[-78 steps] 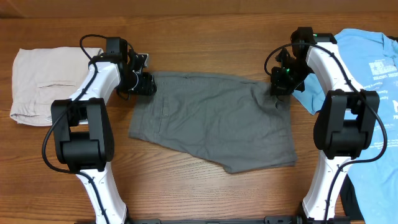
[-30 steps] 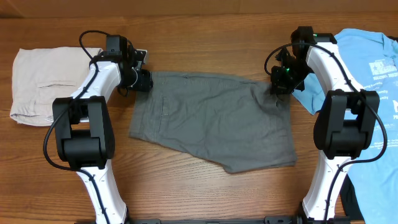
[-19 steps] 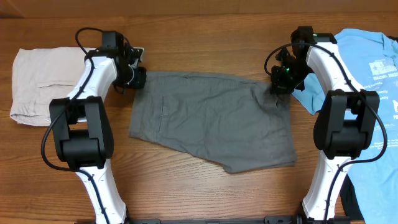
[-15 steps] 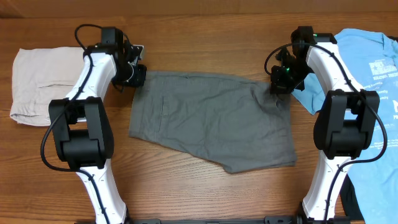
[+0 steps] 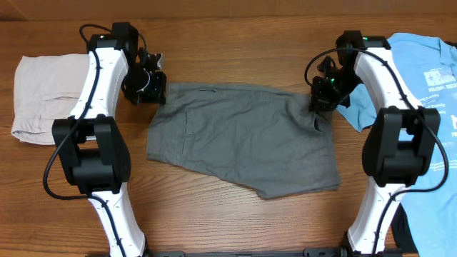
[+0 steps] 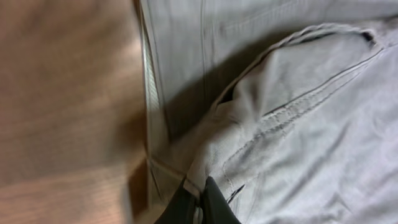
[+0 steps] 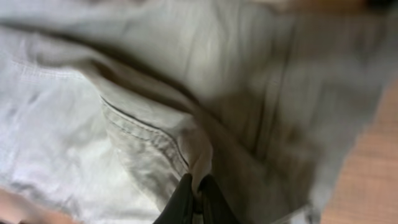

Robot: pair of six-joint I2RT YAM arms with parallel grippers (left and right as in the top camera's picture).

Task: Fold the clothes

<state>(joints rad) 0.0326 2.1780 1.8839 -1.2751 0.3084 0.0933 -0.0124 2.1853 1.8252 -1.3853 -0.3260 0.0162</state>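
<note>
The dark grey shorts (image 5: 243, 139) lie spread across the middle of the table, one long edge toward the back. My left gripper (image 5: 156, 91) is shut on their upper left corner, and the left wrist view shows a pinched fold of the grey shorts (image 6: 292, 124) between its fingertips (image 6: 214, 202). At the upper right corner my right gripper (image 5: 319, 106) is shut on another fold of the grey shorts (image 7: 124, 118), the cloth rising between its fingertips (image 7: 184, 199). Beige shorts (image 5: 43, 96) lie folded at the far left. A light blue T-shirt (image 5: 428, 93) lies at the right.
Bare wooden table (image 5: 235, 50) runs behind and in front of the grey shorts. The two arm bases (image 5: 93, 164) (image 5: 396, 153) stand on either side. The blue T-shirt reaches under the right arm to the table's right edge.
The left gripper has closed on the shorts' upper left corner and drawn it up and to the left, pulling the back edge straighter. The right gripper has stayed shut on its corner.
</note>
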